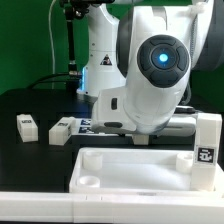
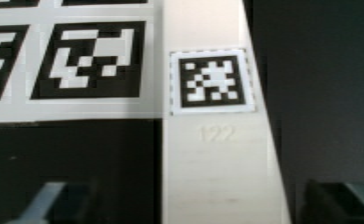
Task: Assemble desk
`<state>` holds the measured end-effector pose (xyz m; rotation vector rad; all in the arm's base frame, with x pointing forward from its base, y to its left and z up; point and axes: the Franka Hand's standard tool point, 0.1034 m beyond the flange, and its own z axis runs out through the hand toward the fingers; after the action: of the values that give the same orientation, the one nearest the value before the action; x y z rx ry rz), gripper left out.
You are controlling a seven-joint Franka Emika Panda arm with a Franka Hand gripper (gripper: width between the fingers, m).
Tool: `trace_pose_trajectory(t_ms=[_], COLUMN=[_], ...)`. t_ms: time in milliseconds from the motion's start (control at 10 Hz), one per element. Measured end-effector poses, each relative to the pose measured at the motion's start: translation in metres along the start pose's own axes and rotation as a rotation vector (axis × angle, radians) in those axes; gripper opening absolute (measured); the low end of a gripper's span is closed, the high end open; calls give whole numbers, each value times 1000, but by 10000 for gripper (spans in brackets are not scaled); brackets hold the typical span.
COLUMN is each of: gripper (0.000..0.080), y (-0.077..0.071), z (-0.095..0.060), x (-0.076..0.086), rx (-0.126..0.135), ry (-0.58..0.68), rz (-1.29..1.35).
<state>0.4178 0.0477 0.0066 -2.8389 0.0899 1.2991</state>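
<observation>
In the wrist view a white square-section leg [image 2: 205, 140] with a black-and-white tag [image 2: 209, 80] lies on the table, its far end beside the marker board [image 2: 54, 60]. My gripper [image 2: 197, 205] is open, with one finger [image 2: 46, 205] on each side of the leg and dark gaps between them. In the exterior view the gripper is hidden behind the arm's body [image 1: 150, 70]. The white rimmed tabletop [image 1: 135, 160] lies at the front, with one leg [image 1: 207, 150] standing upright at its right corner. Two more legs [image 1: 27, 125] [image 1: 62, 130] lie on the black table at the exterior view's left.
The marker board shows partly under the arm in the exterior view [image 1: 88, 124]. A round socket [image 1: 88, 181] sits at the tabletop's near left corner. The arm's bulk fills the middle of the exterior view.
</observation>
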Motion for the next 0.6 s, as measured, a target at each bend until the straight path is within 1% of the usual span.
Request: trace_pose_trajectory(t_ms=[100,200,300,600], gripper=[415,415,288,288], y=[0,0,0,2], z=[0,0,0,-2], x=[0,0,0,0], rx=[0,0,0,-1], ry=[0,0,0,6], rz=[0,0,0,-3])
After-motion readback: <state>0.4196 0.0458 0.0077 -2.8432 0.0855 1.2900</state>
